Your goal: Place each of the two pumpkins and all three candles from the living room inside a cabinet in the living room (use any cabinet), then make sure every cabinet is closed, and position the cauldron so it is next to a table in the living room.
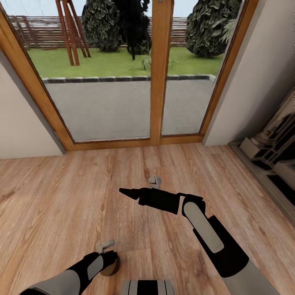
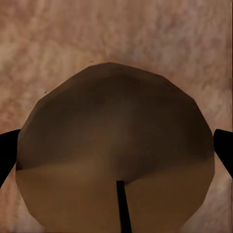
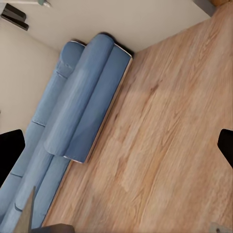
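Closest to me, low in the head view, my left gripper [image 1: 110, 262] points straight down at the wooden floor [image 1: 61, 205] with a candle [image 1: 111, 268] under it. From the left wrist camera the candle [image 2: 114, 150] is a stubby tan cylinder seen end-on, its round top facing up at me, so its axis stands upright on the boards. A dark wick line shows on that top. My two fingers [image 2: 7, 153] sit at either side of the candle, spread wide enough to straddle it (whether the pads actually press its sides I cannot tell).

A little farther out, my right gripper [image 1: 125, 191] hangs above the floor, the forearm reaching across toward my left so the dark fingertips point leftward in the head view. In the right wrist camera the fingers [image 3: 9, 153] stand far apart at the frame's two edges with nothing between them: released, holding nothing. Beyond them that camera looks across the boards to a long blue sofa [image 3: 82, 111] against a pale wall.

A small grey fitting [image 1: 155, 180] sits on the right gripper. Farther still is the wood-framed glass door [image 1: 160, 82], with paving, a lawn and dark shrubs outside. At my far right stands part of a stone-coloured fireplace [image 1: 274, 143].

I see no container and no readable writing anywhere.
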Robot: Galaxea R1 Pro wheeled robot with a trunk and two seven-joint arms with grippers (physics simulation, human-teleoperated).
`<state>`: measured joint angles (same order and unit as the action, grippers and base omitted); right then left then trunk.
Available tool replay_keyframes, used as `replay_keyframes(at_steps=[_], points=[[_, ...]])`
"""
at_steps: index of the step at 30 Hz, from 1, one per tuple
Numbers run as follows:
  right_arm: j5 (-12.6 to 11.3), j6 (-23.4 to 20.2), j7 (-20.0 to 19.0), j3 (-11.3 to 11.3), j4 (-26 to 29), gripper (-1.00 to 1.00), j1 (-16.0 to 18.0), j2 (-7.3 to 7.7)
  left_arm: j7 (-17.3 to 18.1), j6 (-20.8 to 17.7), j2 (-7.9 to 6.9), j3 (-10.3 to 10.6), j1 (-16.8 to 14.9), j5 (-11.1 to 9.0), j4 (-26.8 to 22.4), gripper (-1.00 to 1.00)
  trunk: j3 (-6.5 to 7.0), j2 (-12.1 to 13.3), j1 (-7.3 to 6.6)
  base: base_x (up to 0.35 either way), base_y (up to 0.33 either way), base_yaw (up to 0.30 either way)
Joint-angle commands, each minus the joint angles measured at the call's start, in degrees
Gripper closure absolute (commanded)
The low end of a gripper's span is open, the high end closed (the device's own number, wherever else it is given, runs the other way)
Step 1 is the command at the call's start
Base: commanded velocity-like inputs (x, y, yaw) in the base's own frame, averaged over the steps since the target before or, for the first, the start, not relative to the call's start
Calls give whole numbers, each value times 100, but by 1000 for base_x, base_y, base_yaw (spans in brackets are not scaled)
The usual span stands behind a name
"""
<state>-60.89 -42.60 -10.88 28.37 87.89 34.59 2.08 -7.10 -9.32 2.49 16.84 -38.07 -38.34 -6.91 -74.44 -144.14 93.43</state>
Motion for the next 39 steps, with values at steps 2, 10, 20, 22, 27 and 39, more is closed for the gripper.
replay_keyframes(at_steps=[2, 10, 20, 22, 27, 39], points=[[15, -11, -20, 2, 1, -100, 4, 3, -37, -30, -6, 46, 1, -69, -12, 100, 41, 2, -6, 0, 0, 0], [24, -10, -14, -1, -19, -100, 4, 3, -37, -56, -33, 26, 1, -97, -12, 100, 130, 7, -16, 0, 0, 0], [37, -5, -30, -467, -439, -100, 4, 292, -42, -107, -393, -40, 1, -391, -77, 100, 307, 18, -37, -11, 0, 0], [41, -11, -26, -689, -564, -100, 4, 385, -32, -116, -489, -34, 1, -584, -86, 100, 351, 20, -42, -238, 0, 0], [49, -16, 9, -796, -638, -100, 4, 430, -31, -402, -652, -17, -7, -657, -164, 100, 462, 27, -55, -98, 0, 0], [51, -11, 5, -815, -930, -100, 4, 432, -201, -4333, -1882, -769, 47, -654, -3942, 100, 756, 43, -86, -26, 0, -104]])
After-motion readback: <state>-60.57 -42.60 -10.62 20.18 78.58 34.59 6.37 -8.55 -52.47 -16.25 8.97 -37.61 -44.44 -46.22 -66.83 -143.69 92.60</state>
